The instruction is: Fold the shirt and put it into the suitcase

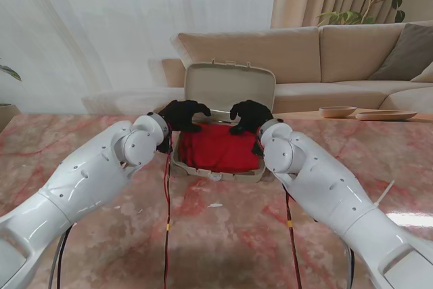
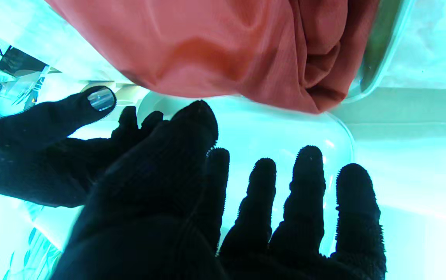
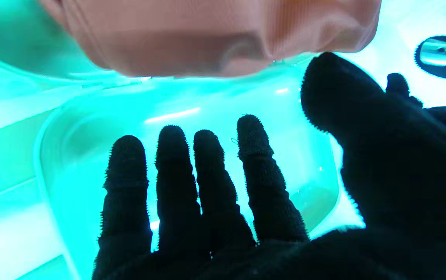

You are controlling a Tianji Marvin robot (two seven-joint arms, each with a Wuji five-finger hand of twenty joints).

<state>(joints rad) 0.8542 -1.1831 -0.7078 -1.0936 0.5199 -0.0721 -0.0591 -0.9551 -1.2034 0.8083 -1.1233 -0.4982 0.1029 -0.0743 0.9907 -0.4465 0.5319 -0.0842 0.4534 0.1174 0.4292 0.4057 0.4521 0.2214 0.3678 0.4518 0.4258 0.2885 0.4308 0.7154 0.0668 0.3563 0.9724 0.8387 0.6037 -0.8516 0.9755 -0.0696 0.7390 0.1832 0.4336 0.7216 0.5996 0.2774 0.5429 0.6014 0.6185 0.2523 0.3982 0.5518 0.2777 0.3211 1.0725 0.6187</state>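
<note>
A folded red shirt (image 1: 220, 150) lies inside the small beige suitcase (image 1: 218, 174), whose lid (image 1: 230, 87) stands upright behind it. My black-gloved left hand (image 1: 181, 116) hovers over the shirt's far left corner, fingers spread and holding nothing. Over the far right corner my right hand (image 1: 249, 116) hangs the same way, open. In the left wrist view the shirt (image 2: 223, 46) bunches against the case rim, clear of my left hand (image 2: 223, 202). The right wrist view shows the shirt (image 3: 215, 35) beyond my spread right hand (image 3: 246, 202), with the lid behind.
The suitcase sits on a pink marble table (image 1: 223, 235). Red cables (image 1: 167, 221) hang under both arms. A beige sofa (image 1: 338, 59) stands behind the table. A wooden bowl (image 1: 337, 111) and a flat tray (image 1: 385, 115) rest at the far right edge.
</note>
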